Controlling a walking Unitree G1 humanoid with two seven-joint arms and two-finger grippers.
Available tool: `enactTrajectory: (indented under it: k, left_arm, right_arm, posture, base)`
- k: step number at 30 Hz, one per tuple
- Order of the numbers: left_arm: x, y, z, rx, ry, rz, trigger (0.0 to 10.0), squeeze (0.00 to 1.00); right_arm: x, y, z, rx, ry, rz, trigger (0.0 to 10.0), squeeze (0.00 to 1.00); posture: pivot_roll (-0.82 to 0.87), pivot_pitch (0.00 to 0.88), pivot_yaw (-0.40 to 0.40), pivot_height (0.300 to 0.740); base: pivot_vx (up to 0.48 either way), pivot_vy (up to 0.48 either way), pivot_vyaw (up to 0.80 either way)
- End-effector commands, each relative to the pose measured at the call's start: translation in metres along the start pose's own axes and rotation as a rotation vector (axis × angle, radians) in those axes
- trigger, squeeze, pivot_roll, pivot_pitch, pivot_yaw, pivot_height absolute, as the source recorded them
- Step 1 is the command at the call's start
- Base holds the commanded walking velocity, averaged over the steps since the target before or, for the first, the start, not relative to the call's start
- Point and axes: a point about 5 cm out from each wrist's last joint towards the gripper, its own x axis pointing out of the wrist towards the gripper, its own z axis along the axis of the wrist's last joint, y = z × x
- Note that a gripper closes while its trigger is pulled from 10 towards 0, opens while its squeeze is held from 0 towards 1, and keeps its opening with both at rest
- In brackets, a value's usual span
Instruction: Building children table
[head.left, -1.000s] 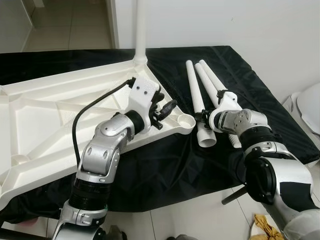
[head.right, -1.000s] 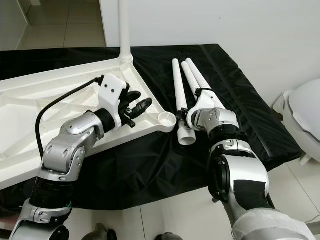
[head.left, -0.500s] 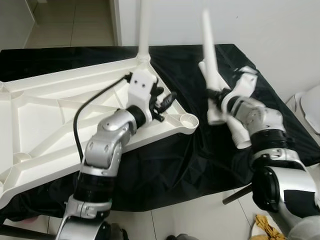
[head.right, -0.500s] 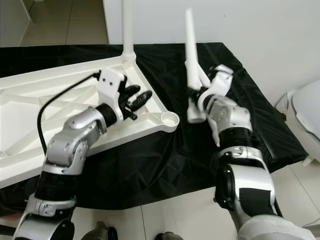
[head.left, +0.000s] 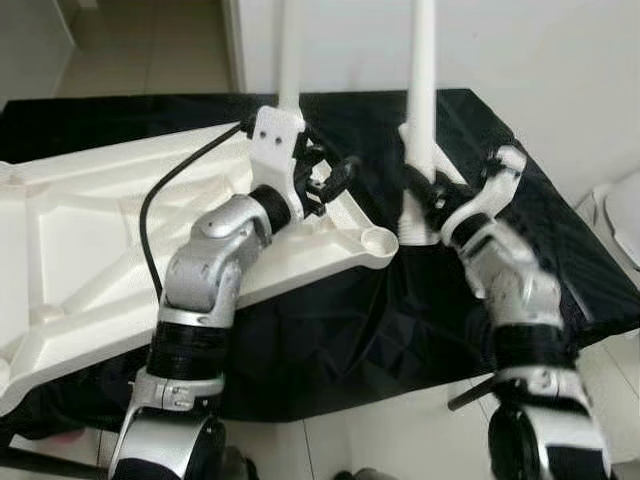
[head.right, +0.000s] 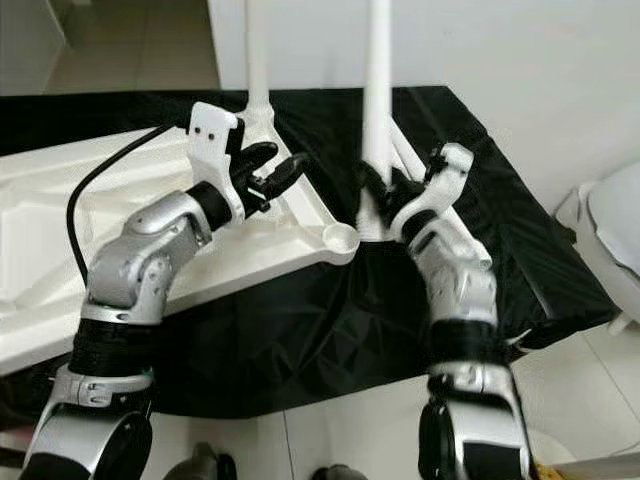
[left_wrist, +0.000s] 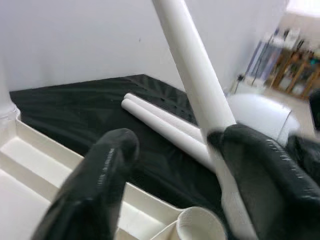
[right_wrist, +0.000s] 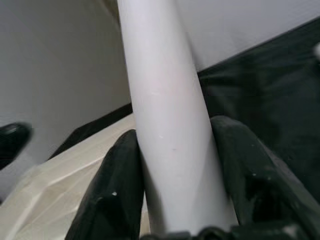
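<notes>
Presently, a white leg (head.left: 421, 90) was held upright, clamped in the right pincer (head.left: 432, 195), the left pincer (head.left: 330, 180) spread; insertion into the corner socket (head.left: 379, 240) was judged to require vertical alignment.

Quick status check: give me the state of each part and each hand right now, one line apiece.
Tabletop: upside down on the black cloth.
Installed leg: upright in the far corner socket.
Near corner socket: empty.
Held leg: upright, raised beside the near corner socket.
Spare legs: lying on the cloth.
Left hand: open, above the tabletop's edge.
Right hand: shut on the held leg.
</notes>
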Motion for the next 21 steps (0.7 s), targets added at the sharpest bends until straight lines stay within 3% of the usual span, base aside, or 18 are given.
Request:
enactTrajectory:
  k: [1,11,12,13,14,21]
  left_arm:
    - [0.000,-0.007,0.013,-0.036,-0.048,-0.112,10.0,1.00]
    - [0.003,-0.005,0.018,-0.069,-0.050,-0.143,10.0,1.00]
    - [0.005,-0.003,0.021,-0.088,-0.044,-0.157,10.0,0.35]
    - [0.005,-0.003,0.021,-0.088,-0.044,-0.157,10.0,0.35]
    - [0.006,-0.002,0.022,-0.087,-0.025,-0.173,10.0,0.00]
    - [0.011,0.001,0.031,-0.108,0.003,-0.191,10.0,0.00]
  right_arm:
    - [-0.006,0.009,0.004,-0.023,-0.047,0.078,10.0,0.00]
    - [-0.015,0.023,-0.002,-0.075,-0.089,0.165,10.0,0.00]
    - [-0.017,0.027,-0.001,-0.090,-0.096,0.199,10.0,0.00]
    - [-0.017,0.027,-0.001,-0.090,-0.096,0.199,10.0,0.00]
    - [-0.017,0.029,0.000,-0.105,-0.100,0.228,10.0,0.00]
    - [-0.018,0.039,0.000,-0.150,-0.071,0.346,10.0,0.00]
  posture:
    - [-0.06,0.040,0.000,0.740]
    - [-0.06,0.035,0.019,0.740]
    - [-0.06,0.036,0.025,0.740]
    - [-0.06,0.036,0.025,0.740]
    - [-0.06,0.036,0.027,0.740]
    - [-0.06,0.028,0.026,0.740]
  base:
    - [0.000,0.000,0.00]
    - [0.000,0.000,0.00]
    - [0.000,0.000,0.00]
    - [0.000,0.000,0.00]
    - [0.000,0.000,0.00]
    - [0.000,0.000,0.00]
